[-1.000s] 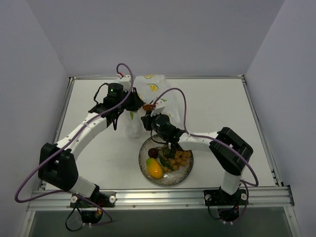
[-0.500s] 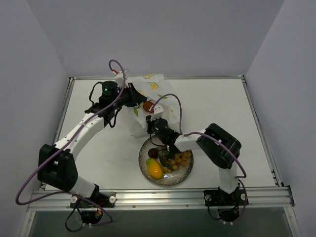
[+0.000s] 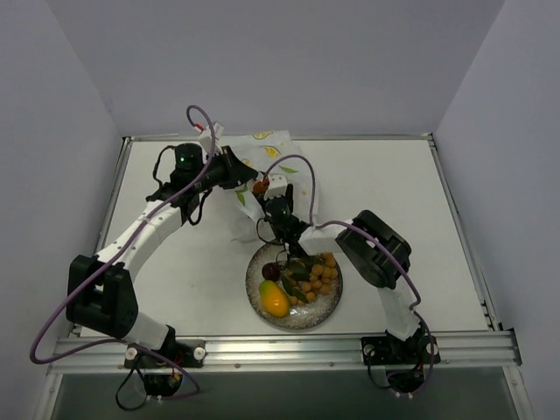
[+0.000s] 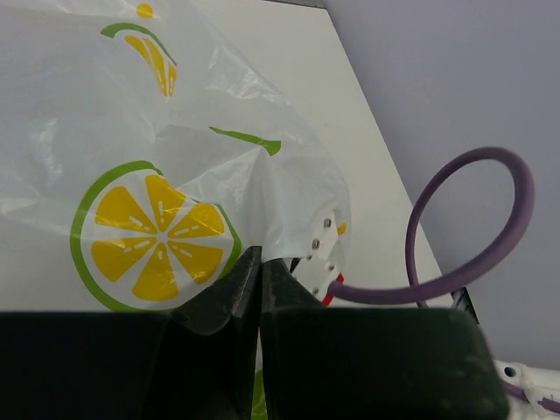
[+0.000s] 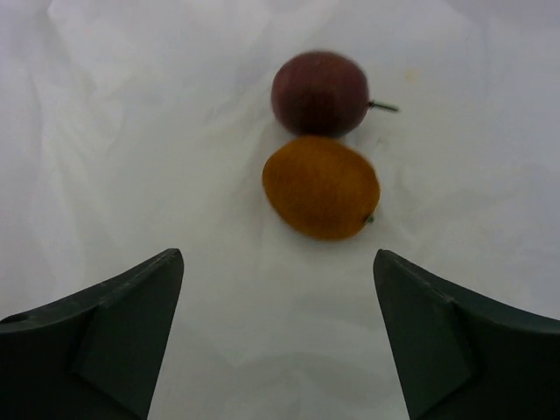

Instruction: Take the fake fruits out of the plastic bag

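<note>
The plastic bag [image 3: 278, 156] stands at the back of the table, white with printed lemon slices. My left gripper [image 3: 246, 173] is shut on a fold of the plastic bag [image 4: 157, 157] at its mouth and holds it up. My right gripper [image 5: 278, 255] is open and points into the bag. Just ahead of its fingertips an orange ball [image 5: 321, 186] lies on the white plastic, with a dark maroon ball [image 5: 319, 92] touching it behind. From above, the right gripper [image 3: 271, 196] sits at the bag's mouth beside the orange ball [image 3: 260, 186].
A round speckled glass plate [image 3: 328, 306] lies in front of the bag. It holds a yellow-orange mango [image 3: 274, 299], a dark maroon ball [image 3: 271, 271] and a bunch of yellow-orange berries with green leaves [image 3: 317, 278]. A purple cable [image 4: 472, 227] loops beside the left gripper.
My right gripper has moved lower at the bag's mouth and has opened wide. The left gripper has lifted the bag slightly, still shut on it.
</note>
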